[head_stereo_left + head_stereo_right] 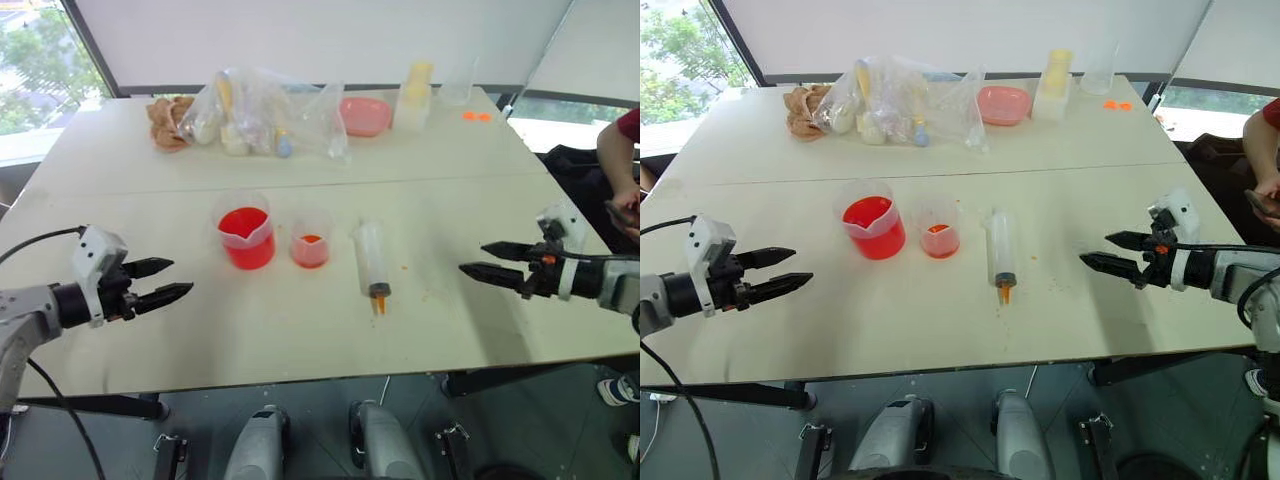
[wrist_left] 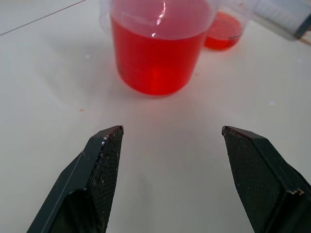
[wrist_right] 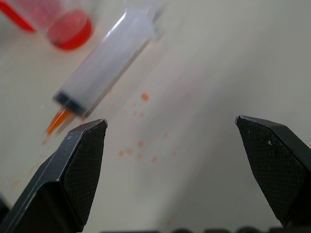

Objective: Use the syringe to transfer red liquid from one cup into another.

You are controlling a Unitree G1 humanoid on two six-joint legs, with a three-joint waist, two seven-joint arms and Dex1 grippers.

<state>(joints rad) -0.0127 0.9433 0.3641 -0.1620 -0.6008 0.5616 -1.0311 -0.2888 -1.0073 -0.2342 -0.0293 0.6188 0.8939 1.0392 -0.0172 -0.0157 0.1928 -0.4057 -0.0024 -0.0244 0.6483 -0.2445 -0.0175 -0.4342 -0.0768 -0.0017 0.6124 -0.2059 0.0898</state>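
Red liquid (image 1: 246, 222) half-fills beaker (image 1: 246, 231); small cup (image 1: 310, 240) holds little; both tools (image 1: 160, 281) (image 1: 486, 260) wide, empty.

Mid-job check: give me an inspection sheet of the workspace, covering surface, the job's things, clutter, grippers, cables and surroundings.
Surface: pale table, small orange spots near the syringe tip.
Job's things: syringe lying flat, orange tip toward the robot, untouched; wide spouted beaker holding much red liquid; smaller cup between beaker and syringe, a little red low down.
Clutter: at the far edge, clear plastic bags with contents, brown item, pink dish, yellowish container, clear cup.
Grippers: left gripper open, empty, above the table; right gripper open, empty.
Cables: black cable at the left arm.
Surroundings: windows behind; a person's arm at the right edge.
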